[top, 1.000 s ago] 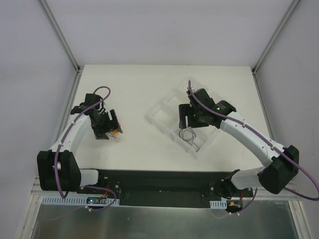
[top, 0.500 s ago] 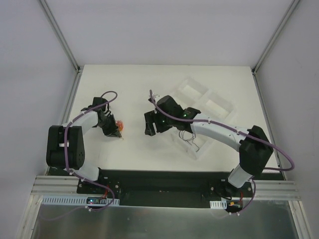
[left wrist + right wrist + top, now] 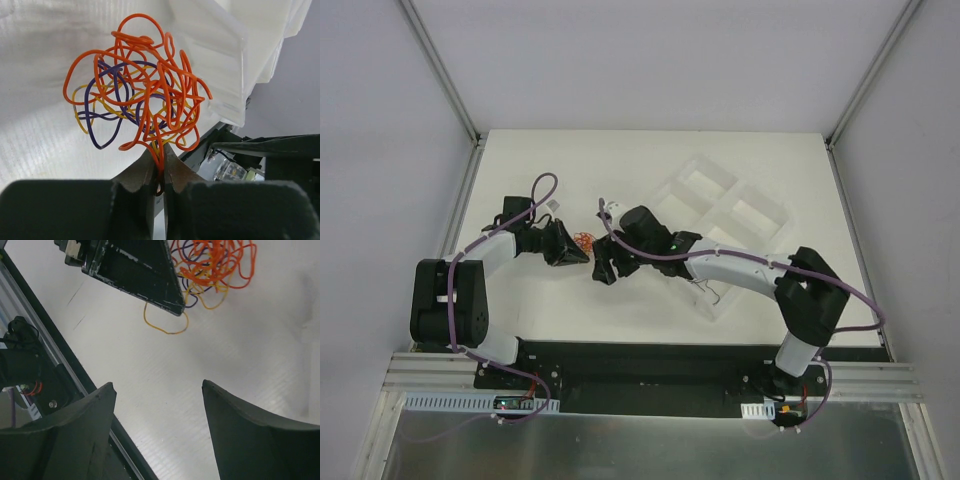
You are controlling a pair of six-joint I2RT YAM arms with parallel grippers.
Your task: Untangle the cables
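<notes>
Your left gripper (image 3: 159, 172) pinches the tangled ball of thin orange, yellow and purple cables (image 3: 142, 100) just beyond its fingertips; your right gripper (image 3: 157, 405) gapes wide nearby. The clear plastic tray (image 3: 705, 180) seems to hold dark wires (image 3: 712, 293).

A: Arm finish?
B: Left arm (image 3: 485, 252) and right arm (image 3: 740, 268) match: white links, black joint housings, a purple cable (image 3: 542, 183) looped along each.
A: Markings?
B: Green LED (image 3: 672, 241) lit on the right wrist. Right gripper (image 3: 156, 384): matte black wedge fingers (image 3: 250, 435). Left gripper (image 3: 159, 150): dark, brown at the tips.
</notes>
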